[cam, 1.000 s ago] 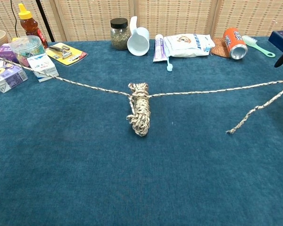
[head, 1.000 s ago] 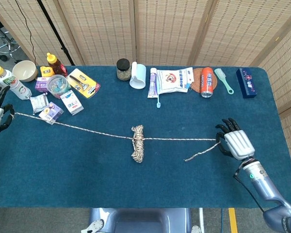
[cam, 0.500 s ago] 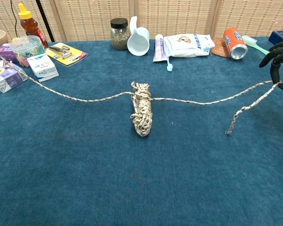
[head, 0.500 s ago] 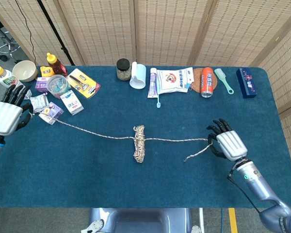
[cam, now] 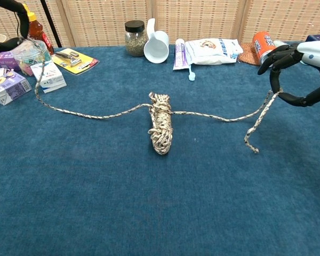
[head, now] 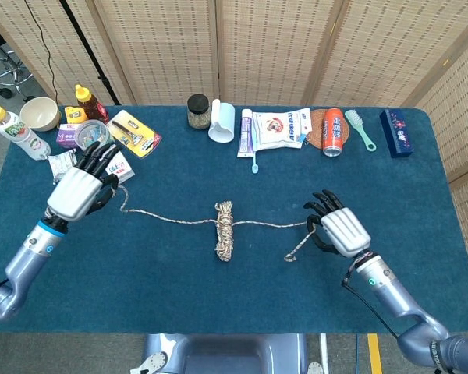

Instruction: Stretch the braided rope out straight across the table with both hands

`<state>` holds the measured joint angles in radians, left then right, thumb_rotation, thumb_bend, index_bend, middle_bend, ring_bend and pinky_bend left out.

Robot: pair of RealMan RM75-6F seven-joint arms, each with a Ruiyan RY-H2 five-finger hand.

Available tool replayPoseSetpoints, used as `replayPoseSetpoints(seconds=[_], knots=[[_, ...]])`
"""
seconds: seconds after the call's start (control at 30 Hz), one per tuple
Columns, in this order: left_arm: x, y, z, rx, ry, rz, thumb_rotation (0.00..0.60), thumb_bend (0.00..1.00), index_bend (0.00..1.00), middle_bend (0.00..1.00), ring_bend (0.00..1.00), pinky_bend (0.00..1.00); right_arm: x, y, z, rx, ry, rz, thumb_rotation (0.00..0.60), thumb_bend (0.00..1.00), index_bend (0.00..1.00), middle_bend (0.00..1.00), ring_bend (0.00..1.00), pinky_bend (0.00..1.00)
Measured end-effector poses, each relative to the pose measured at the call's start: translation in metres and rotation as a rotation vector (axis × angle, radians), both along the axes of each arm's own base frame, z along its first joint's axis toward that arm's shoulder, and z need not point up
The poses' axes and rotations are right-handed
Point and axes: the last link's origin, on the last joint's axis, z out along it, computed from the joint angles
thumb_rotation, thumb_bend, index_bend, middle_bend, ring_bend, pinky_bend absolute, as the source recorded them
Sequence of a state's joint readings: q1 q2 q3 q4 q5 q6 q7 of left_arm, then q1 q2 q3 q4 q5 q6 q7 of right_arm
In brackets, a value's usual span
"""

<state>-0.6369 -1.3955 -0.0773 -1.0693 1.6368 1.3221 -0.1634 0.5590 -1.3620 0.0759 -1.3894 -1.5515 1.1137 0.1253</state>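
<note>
We're over a blue-carpeted bench (head: 218, 304) with woven reed screens (head: 273, 47) behind it. The braided rope (head: 171, 217) sags across the middle, its coiled bundle (head: 224, 231) lying near centre. Our left hand (head: 78, 191) pinches the rope's left end just beside the small cartons (cam: 48, 74); our right hand (head: 339, 231) pinches the other side, the loose tail (cam: 253, 130) dangling below. Clutter lines the far edge: jar (head: 198, 111), white scoop (head: 222, 122), orange can (head: 334, 131). The near half lies bare
</note>
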Motion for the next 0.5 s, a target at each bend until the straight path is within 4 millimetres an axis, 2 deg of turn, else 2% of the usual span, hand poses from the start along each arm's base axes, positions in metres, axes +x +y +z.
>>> replayPoseSetpoints(seconds=[0.2, 0.3, 0.37, 0.47, 0.5], knots=[[0.023, -0.003, -0.025, -0.05, -0.005, -0.029, 0.6, 0.5, 0.62, 0.05, 0.0, 0.0, 0.013, -0.002, -0.011, 0.025, -0.009, 0.017, 0.6, 0.54, 0.63, 0.23, 0.09, 0.0], [0.031, -0.004, -0.034, -0.067, -0.001, -0.038, 0.6, 0.49, 0.56, 0.04, 0.0, 0.0, 0.018, -0.003, -0.016, 0.037, -0.013, 0.024, 0.6, 0.54, 0.59, 0.2, 0.07, 0.0], [0.035, -0.005, -0.04, -0.084, 0.006, -0.032, 0.6, 0.42, 0.41, 0.01, 0.0, 0.0, 0.02, -0.004, -0.019, 0.051, -0.007, 0.026, 0.6, 0.52, 0.51, 0.15, 0.04, 0.0], [0.04, -0.007, -0.046, -0.101, 0.017, -0.019, 0.6, 0.32, 0.17, 0.0, 0.0, 0.0, 0.023, -0.006, -0.023, 0.067, 0.008, 0.026, 0.6, 0.41, 0.29, 0.05, 0.0, 0.0], [0.041, -0.007, -0.047, -0.107, 0.021, -0.014, 0.6, 0.31, 0.13, 0.0, 0.0, 0.0, 0.023, -0.007, -0.023, 0.067, 0.013, 0.027, 0.6, 0.37, 0.23, 0.03, 0.0, 0.0]])
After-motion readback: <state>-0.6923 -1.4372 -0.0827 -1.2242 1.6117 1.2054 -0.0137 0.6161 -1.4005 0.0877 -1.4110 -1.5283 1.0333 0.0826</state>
